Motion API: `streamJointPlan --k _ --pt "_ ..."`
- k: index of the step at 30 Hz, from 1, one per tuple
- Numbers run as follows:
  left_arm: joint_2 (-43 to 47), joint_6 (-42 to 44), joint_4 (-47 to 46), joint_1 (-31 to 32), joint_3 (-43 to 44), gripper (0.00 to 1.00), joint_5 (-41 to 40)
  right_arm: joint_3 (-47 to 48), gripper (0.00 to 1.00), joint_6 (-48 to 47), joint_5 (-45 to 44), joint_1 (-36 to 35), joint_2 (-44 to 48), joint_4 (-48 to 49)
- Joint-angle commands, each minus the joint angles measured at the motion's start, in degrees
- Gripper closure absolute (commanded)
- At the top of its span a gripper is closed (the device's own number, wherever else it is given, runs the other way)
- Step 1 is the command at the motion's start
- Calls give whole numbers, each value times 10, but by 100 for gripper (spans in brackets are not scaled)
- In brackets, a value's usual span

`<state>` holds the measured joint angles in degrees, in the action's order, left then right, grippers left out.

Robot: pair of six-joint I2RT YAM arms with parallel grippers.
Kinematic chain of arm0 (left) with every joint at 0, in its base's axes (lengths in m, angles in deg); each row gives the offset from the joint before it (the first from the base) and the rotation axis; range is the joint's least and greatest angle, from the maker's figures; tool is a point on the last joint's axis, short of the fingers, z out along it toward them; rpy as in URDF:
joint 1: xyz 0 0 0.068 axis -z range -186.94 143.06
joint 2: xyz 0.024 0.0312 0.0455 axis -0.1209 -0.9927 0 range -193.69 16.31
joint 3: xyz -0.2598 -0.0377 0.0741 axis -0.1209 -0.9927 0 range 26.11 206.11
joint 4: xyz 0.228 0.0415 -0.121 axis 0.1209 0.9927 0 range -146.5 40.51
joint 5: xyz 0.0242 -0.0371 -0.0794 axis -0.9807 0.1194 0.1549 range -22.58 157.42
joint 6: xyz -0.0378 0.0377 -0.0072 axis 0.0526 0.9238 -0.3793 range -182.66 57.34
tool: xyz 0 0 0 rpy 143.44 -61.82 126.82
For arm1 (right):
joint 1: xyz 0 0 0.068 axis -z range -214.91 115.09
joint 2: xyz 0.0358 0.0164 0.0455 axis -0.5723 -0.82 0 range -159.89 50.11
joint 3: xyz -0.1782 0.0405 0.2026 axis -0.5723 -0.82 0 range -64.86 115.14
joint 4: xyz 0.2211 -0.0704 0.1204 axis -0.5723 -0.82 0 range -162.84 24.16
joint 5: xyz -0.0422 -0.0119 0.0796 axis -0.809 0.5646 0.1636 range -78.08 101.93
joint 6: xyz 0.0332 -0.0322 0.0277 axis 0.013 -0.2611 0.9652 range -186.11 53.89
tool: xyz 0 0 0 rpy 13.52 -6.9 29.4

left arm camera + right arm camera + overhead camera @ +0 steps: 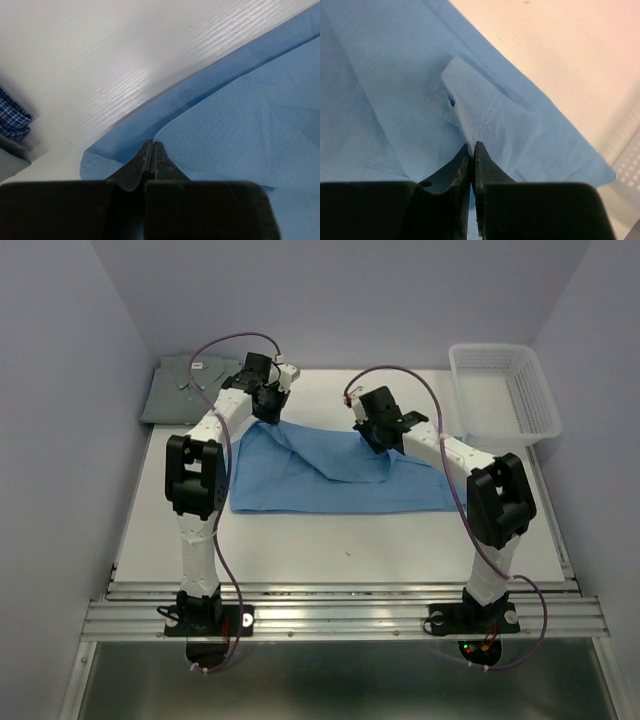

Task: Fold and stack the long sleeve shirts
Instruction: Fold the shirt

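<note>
At the desk's (340, 540) centre lies the blue shirt (340, 485), spread out. On its edge at 11 o'clock the left pincer (268, 418) is clamped tight. At 1 o'clock the right pincer (385, 445) pinches a raised fold. Close by, the grey shirt (185, 390) sits at the desk's 11 o'clock corner.
</note>
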<state>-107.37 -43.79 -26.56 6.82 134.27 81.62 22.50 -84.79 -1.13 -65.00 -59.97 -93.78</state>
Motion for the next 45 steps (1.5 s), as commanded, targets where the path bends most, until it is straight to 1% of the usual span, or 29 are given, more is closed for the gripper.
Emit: streamJointPlan --k 1,2,3,4,7,8,11,16,18,19,21,23,24,25,26,27,28,29,31,33,34,36,37,39,40,41,42,43,45 --pt "49 -22 -11 -4 -30 100 -42 -39 93 163 -106 5 84 62" --pt "49 -22 -11 -4 -35 100 -42 -52 92 163 -128 5 97 69" --pt "55 -24 -10 -4 -40 100 -44 -80 92 208 -175 20 110 82" --pt "58 -29 -5 -5 -43 100 -48 -93 91 226 -194 29 133 85" --pt "80 -48 -28 -6 -86 100 -64 -138 90 293 -208 76 166 86" --pt "85 -50 -35 -6 -99 99 -63 -151 90 305 -202 88 178 90" --pt "92 -57 -48 -7 -134 91 -58 -204 89 322 -165 128 227 126" --pt "69 -77 -44 -7 -146 84 -93 -255 88 318 -93 186 239 179" --pt "61 -85 -37 -7 -144 75 -108 -277 87 292 -98 186 235 196" --pt "60 -92 -37 -7 -146 62 -112 -285 85 284 -94 186 231 218" --pt "68 -102 -44 -7 -160 55 -117 -305 84 272 -87 191 222 234" --pt "80 -113 -52 -7 -173 49 -118 -314 80 274 -82 191 225 233" --pt "94 -117 -58 -8 -189 33 -121 -327 78 280 -89 191 231 233" --pt "102 -120 -59 -7 -195 6 -128 -333 72 285 -102 191 242 233" --pt "113 -124 -57 -7 -198 1 -136 -337 63 289 -118 191 246 231" --pt "115 -138 -50 -7 -190 1 -161 -337 48 292 -133 191 251 220" --pt "119 -146 -42 -8 -183 1 -171 -331 28 291 -157 191 254 202" --pt "126 -153 -29 -7 -177 1 -187 -328 1 287 -167 191 261 196" --pt "134 -175 -4 -7 -148 1 -207 -313 0 283 -189 191 270 175" --pt "143 -213 22 -7 -105 1 -251 -301 0 276 -181 191 288 149" --pt "145 -226 55 -6 -89 1 -267 -294 0 274 -167 191 294 135" --pt "159 -254 78 -7 -52 1 -304 -283 0 269 -132 191 317 123" --pt "167 -281 103 -4 -38 1 -322 -285 0 266 -84 186 327 128" --pt "180 -306 113 0 -24 1 -308 -305 0 258 -24 186 346 149" --pt "190 -311 94 2 -32 1 -287 -314 0 256 43 180 356 178" --pt "211 -314 75 7 -45 1 -243 -322 0 260 71 180 357 191" --pt "218 -316 60 19 -61 1 -228 -329 0 275 98 180 355 200" --pt "228 -327 40 27 -83 1 -202 -329 0 278 153 180 344 203" --pt "233 -332 20 53 -116 1 -175 -333 0 276 183 173 333 204"
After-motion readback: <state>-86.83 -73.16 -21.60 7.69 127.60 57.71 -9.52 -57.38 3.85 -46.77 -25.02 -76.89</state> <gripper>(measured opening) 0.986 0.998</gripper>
